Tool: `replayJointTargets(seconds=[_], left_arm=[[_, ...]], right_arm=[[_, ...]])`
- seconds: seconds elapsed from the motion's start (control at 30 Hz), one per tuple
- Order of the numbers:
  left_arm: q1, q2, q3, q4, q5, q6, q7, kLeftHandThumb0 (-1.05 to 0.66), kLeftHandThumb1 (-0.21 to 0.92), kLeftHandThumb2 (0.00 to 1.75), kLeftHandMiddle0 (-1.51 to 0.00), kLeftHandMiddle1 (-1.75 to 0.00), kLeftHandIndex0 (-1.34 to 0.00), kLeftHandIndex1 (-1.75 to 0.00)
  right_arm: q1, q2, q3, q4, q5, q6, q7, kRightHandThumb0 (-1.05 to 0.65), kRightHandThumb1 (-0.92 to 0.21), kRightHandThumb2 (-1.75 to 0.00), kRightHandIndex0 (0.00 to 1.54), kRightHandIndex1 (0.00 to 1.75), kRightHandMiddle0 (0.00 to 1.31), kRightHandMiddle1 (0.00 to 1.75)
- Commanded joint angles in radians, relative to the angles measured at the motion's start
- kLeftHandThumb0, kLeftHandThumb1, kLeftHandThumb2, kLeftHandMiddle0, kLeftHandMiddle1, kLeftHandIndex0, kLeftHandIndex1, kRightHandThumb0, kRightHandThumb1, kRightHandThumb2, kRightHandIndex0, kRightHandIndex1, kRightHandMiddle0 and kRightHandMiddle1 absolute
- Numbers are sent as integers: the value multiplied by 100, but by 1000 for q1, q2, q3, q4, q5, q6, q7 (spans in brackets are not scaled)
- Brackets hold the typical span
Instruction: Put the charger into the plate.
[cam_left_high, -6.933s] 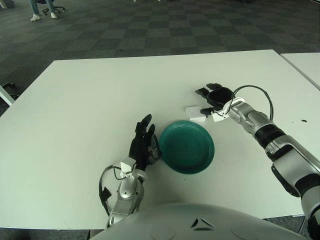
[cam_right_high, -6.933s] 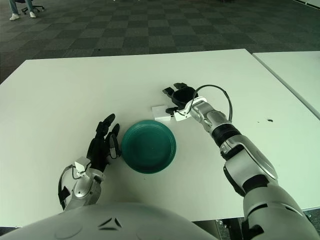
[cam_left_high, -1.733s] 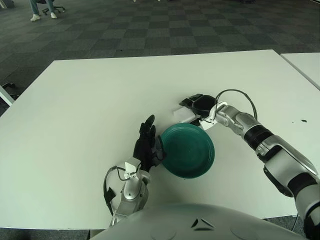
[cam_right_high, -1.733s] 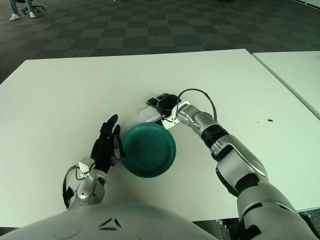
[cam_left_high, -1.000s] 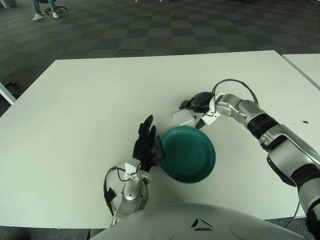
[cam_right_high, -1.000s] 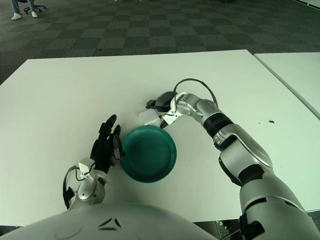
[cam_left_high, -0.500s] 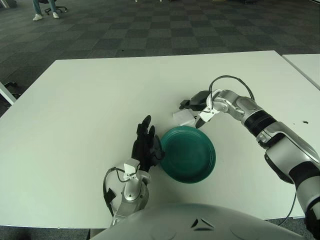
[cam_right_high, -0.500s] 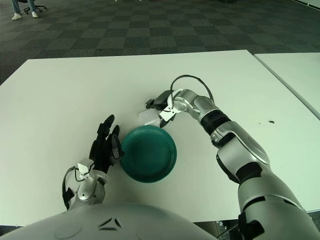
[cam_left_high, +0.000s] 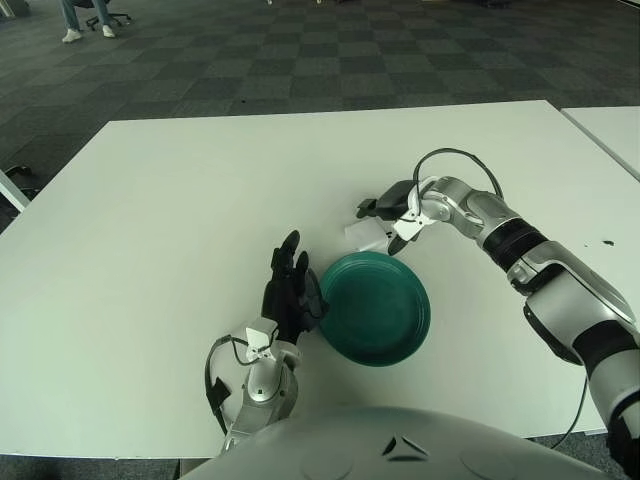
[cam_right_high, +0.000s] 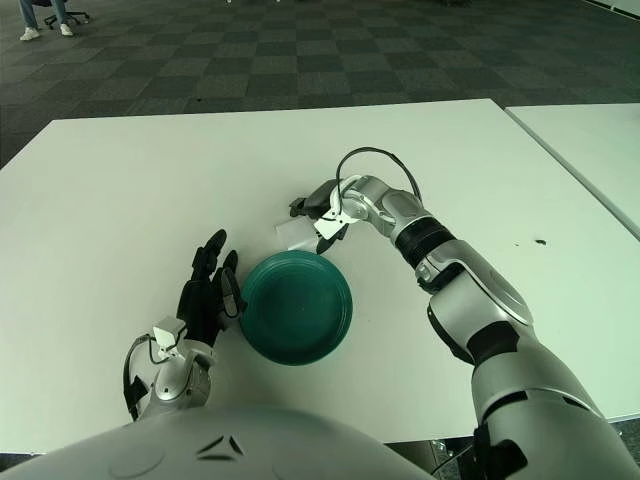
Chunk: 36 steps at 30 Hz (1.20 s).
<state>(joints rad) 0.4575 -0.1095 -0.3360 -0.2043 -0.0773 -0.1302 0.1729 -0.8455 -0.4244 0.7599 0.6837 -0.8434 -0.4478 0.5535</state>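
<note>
A: Start at the right robot hand (cam_left_high: 392, 212). What has it got?

B: Its dark fingers are curled around the charger (cam_left_high: 368, 235), a small white block held just past the far rim of the plate (cam_left_high: 375, 308). The block is still resting on the worktop (cam_left_high: 160, 210).

A: And the left robot hand (cam_left_high: 288, 289)?

B: Idle, fingers straight and relaxed, holding nothing. It shows upright right beside the plate's left rim; whether it touches the rim I can't say.

A: How would you expect the charger to behave?

B: My guess is light and rigid, with a smooth plastic shell that could slide or twist in a loose pinch. It's boxy, so the flat opposite faces are the sensible place to grip, roughly where the fingers sit now. It should not be fragile; a short drop into the dish looks harmless. I can't make out a cable or prongs.

A: Room to move?

B: Plenty. The plate is shallow with a low rim, and the carry is short, toward the robot and just over the rim. The worktop around it is bare, its edges well away. The one near neighbour is the left robot hand, on the opposite side from the approach. A loop of black cable on the right wrist rides above the arm and seems clear of everything.
</note>
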Motion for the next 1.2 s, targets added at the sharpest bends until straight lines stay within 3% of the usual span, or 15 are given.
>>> replayJointTargets(seconds=[0.0, 0.67, 1.17], left_arm=[[0, -68, -27, 12, -17, 7, 3, -95, 92, 108, -26, -1, 0, -51], [-5, -61, -30, 24, -20, -9, 3, -96, 92, 108, -26, 0, 0, -52], [3, -56, -30, 19, -29, -16, -3, -98, 92, 107, -24, 0, 0, -45]], right_arm=[[41, 15, 15, 6, -9, 31, 40, -74, -92, -35, 35, 1, 0, 57], [36, 31, 9, -30, -11, 64, 26, -73, -92, -39, 35, 1, 0, 49], [46, 29, 35, -9, -37, -16, -70, -70, -92, -49, 35, 1, 0, 44]])
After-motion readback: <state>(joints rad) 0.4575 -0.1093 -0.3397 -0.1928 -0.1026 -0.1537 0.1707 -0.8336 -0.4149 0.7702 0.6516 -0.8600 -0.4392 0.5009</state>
